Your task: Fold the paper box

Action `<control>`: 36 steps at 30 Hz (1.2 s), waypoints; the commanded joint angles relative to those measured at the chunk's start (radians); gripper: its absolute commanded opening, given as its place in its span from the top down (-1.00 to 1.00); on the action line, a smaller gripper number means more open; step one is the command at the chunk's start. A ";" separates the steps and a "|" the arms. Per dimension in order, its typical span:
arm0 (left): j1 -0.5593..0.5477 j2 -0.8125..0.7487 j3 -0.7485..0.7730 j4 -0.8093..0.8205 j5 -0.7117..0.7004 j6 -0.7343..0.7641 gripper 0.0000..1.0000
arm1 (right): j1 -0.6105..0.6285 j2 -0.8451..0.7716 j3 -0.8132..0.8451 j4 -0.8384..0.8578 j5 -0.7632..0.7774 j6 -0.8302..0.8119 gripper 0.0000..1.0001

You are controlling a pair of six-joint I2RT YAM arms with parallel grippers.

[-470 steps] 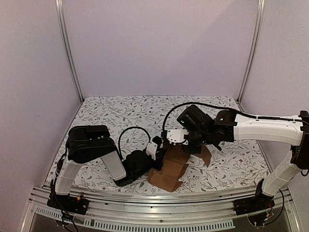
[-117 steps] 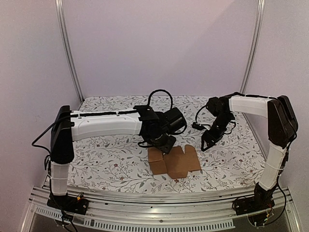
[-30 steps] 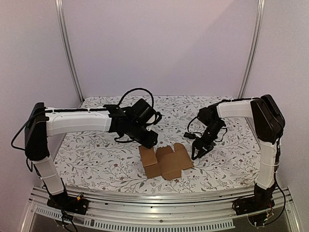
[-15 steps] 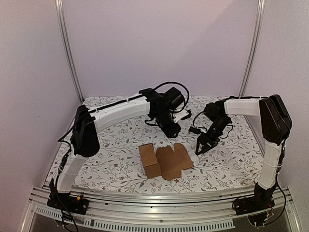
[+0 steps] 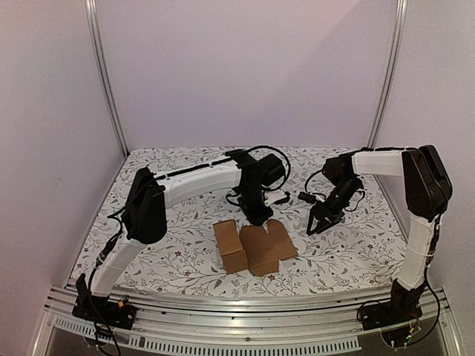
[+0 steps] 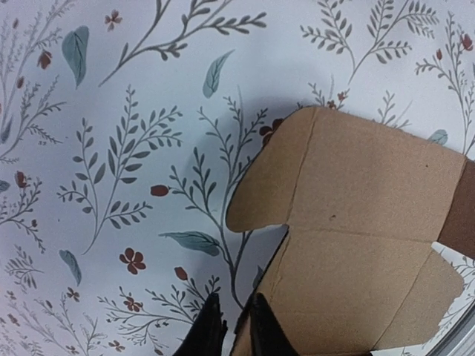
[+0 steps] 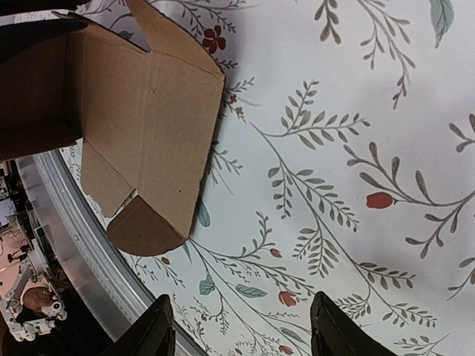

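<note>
The left gripper (image 5: 260,217) has swung in from behind and now sits on the far edge of the plain brown cardboard paper box (image 5: 256,248), which lies unmoved and half-formed on the floral-patterned table (image 5: 349,256). Its jaws have narrowed to a slit astride that flap edge, though I cannot tell whether they pinch it. The right gripper (image 5: 318,222) hangs just right of the box, wide open and empty. Folding the far flap looks next.

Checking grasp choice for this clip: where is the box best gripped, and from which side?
Probably the straight-edged flap of the box beside the rounded one, pinched across its thin edge from above, coming in from outside that edge. The box lies mostly flat, but this flap looks lifted, shading the table, so it can be straddled.
</note>
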 commanded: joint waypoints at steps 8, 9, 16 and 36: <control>0.011 -0.009 0.030 -0.032 0.071 0.021 1.00 | -0.011 -0.033 -0.003 0.000 -0.001 -0.010 -0.22; 0.011 -0.021 0.028 -0.028 0.063 0.017 1.00 | -0.011 -0.035 0.000 -0.001 0.002 -0.010 -0.22; 0.007 -0.263 -0.206 0.245 0.013 -0.051 1.00 | -0.010 -0.078 0.102 -0.056 0.003 -0.043 -0.23; 0.008 -0.690 -0.954 1.054 -0.226 -0.251 1.00 | -0.014 -0.105 0.316 -0.180 -0.033 -0.074 -0.26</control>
